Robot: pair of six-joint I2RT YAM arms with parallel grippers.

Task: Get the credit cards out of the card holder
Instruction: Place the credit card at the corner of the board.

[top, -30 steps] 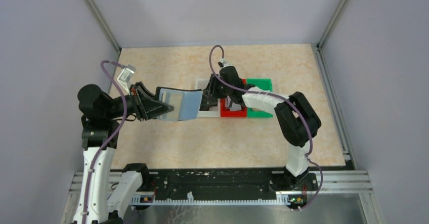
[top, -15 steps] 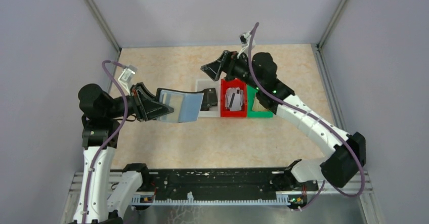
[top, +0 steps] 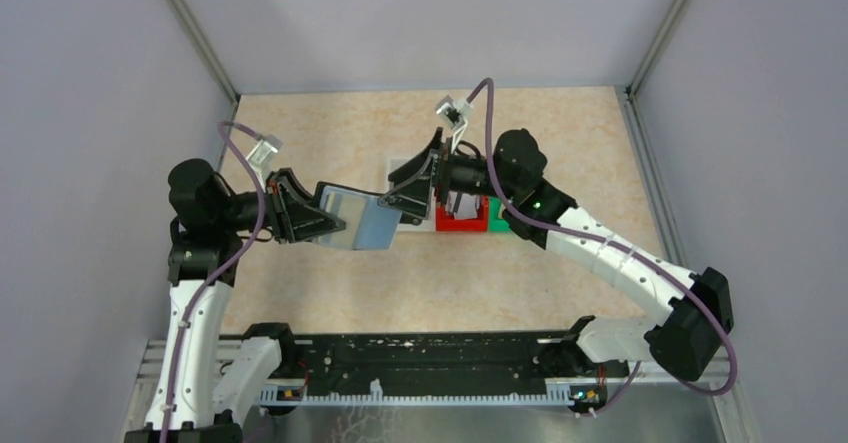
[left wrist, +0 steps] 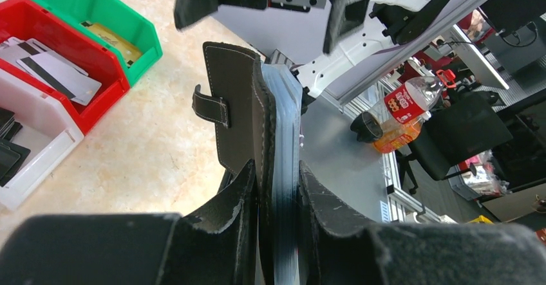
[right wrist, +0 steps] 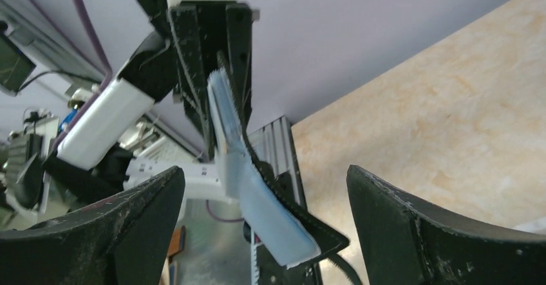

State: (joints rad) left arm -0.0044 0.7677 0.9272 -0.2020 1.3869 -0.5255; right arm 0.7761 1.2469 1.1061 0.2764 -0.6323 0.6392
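The card holder, black outside with grey-blue slots inside, hangs above the table. My left gripper is shut on its left end. The left wrist view shows the card holder edge-on, snap tab facing left, pinched in the left gripper. My right gripper is open at the holder's free right end. In the right wrist view the slot side lies between the wide-open fingers of the right gripper, untouched. Grey-white credit cards lie in the red bin; a gold one lies in the green bin.
Three small bins stand in a row mid-table: a white one holding dark items, then the red bin, then the green bin. The right forearm stretches over them. Grey walls close off the table's sides.
The right gripper opened wide, lifted away from the white bin, then swung back to the holder's free end. The left arm shifted slightly right, still gripping the holder.
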